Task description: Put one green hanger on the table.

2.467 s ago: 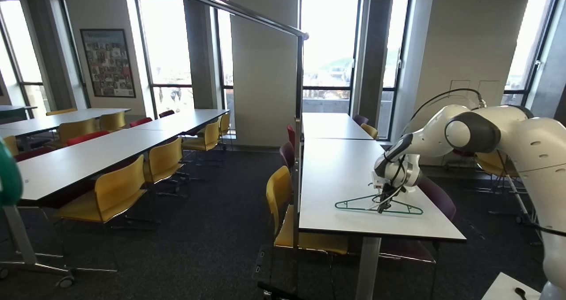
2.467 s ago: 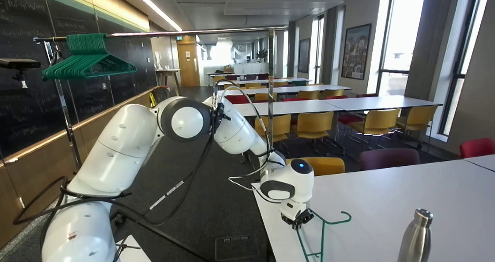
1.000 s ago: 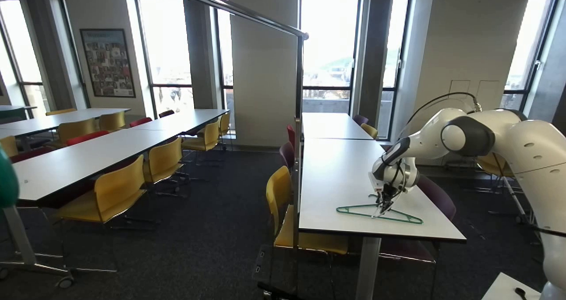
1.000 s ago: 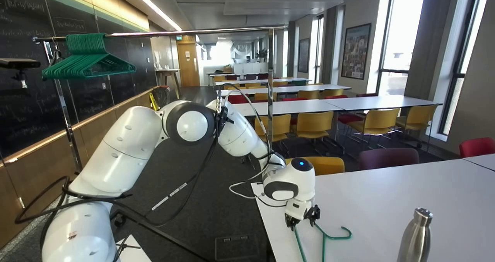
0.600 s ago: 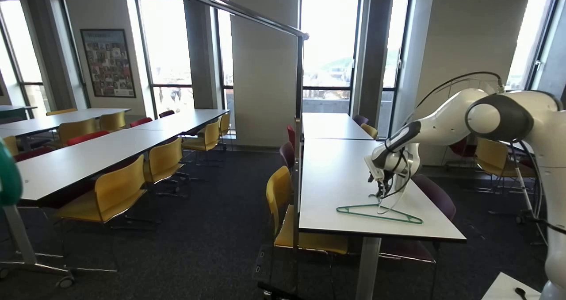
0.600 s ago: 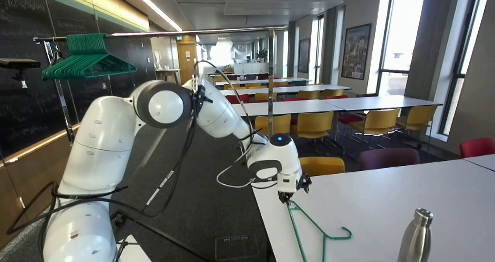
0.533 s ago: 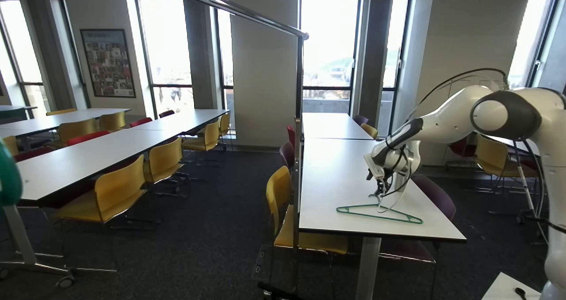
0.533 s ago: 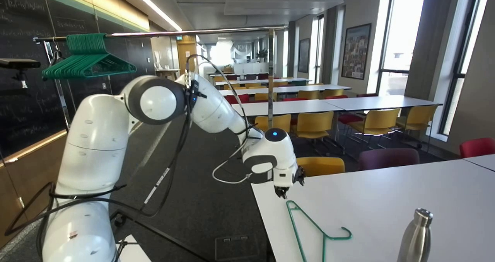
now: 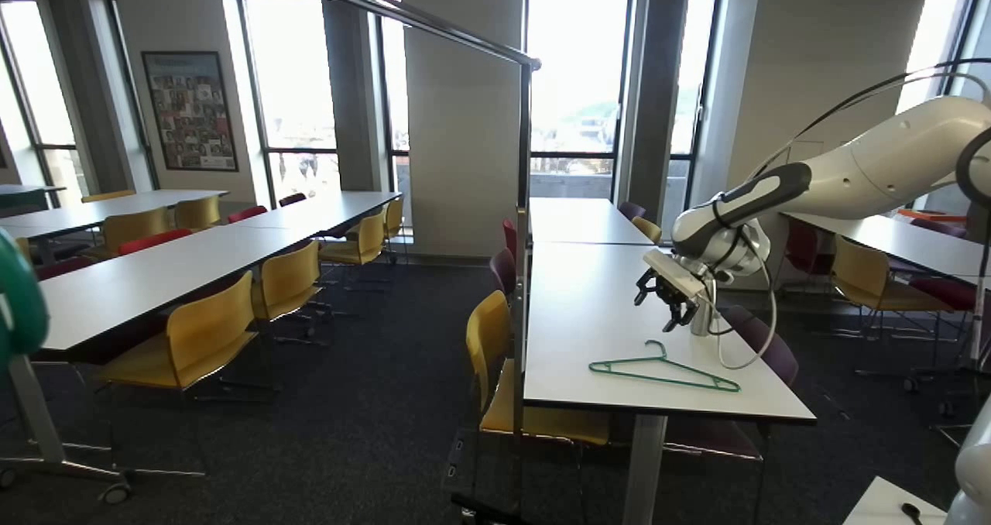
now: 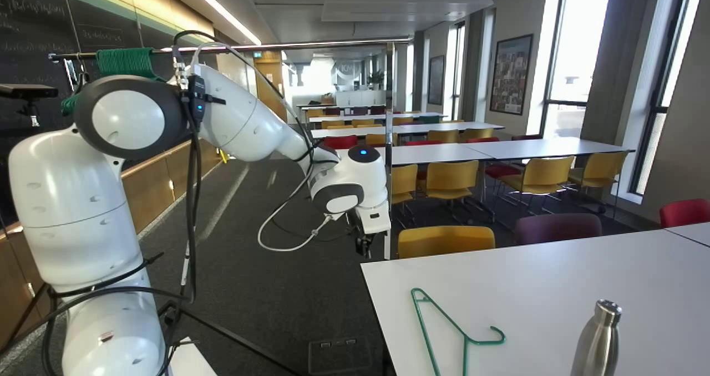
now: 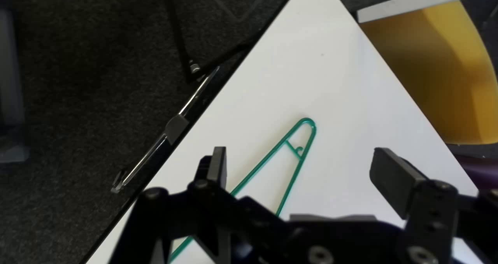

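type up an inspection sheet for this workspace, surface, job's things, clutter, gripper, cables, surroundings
Surface: white-topped table with a dark edge.
Job's things: one green hanger lying on the table near its end.
Clutter: steel bottle standing upright on the table, apart from the hanger.
Grippers: one gripper, open, holding nothing, apart from the hanger.
Cables: white cable hanging in a loose loop; black cables running down beside the arm.
Surroundings: metal clothes rack with a bunch of green hangers, partly hidden by the arm; yellow chairs; framed poster; tall windows.
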